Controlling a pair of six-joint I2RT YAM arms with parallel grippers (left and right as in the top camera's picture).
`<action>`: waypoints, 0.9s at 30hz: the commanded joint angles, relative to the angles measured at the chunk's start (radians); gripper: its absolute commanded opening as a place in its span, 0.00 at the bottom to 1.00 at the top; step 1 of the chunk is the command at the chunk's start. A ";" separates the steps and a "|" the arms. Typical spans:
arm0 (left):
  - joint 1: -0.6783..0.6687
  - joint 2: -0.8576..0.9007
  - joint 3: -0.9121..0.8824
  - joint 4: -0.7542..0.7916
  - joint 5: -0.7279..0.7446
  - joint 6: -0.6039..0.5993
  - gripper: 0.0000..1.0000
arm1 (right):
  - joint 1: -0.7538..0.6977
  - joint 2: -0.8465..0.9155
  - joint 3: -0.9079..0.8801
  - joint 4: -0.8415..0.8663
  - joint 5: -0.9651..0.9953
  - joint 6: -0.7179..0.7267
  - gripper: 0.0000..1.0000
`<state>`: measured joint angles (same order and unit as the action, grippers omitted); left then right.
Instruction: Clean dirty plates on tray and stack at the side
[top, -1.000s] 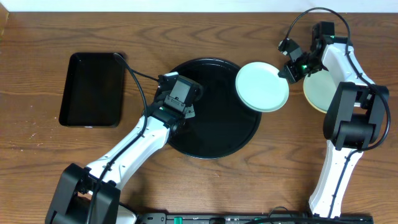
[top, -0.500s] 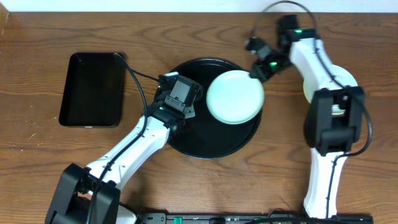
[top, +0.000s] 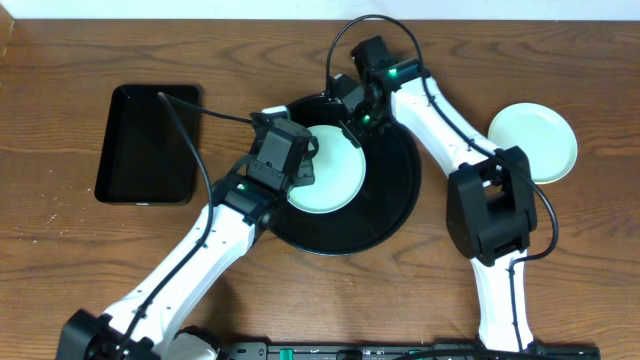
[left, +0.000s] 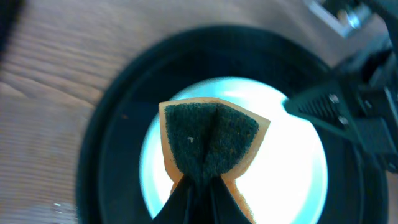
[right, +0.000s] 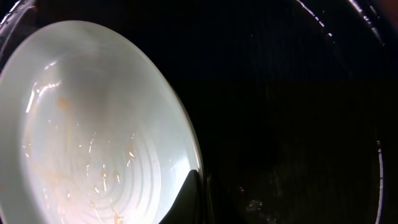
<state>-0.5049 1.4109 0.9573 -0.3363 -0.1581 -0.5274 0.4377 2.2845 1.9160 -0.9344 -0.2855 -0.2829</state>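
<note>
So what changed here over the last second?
The right gripper, shut on the mint plate by its rim, carried it leftward from the round tray's right edge to its middle. The left gripper, holding the sponge, barely shifted and is now over that plate. The plate at the right and the rectangular tray stayed put.

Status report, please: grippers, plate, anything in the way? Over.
Left gripper: jaws shut on sponge, over plate. Right gripper: jaws shut on plate rim, over tray. Faint sauce streaks. Second plate aside, not blocking.
</note>
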 joint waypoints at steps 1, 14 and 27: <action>0.004 0.060 -0.002 0.002 0.073 -0.058 0.08 | 0.015 0.036 0.006 0.003 0.068 0.108 0.01; 0.004 0.307 -0.002 0.220 0.278 -0.189 0.08 | 0.020 0.094 -0.002 0.007 0.070 0.226 0.01; 0.004 0.381 -0.002 0.249 0.206 -0.188 0.08 | 0.019 0.179 -0.002 0.045 0.083 0.290 0.01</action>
<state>-0.5049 1.7546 0.9562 -0.0914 0.0795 -0.7078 0.4484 2.3825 1.9240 -0.8948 -0.2520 -0.0174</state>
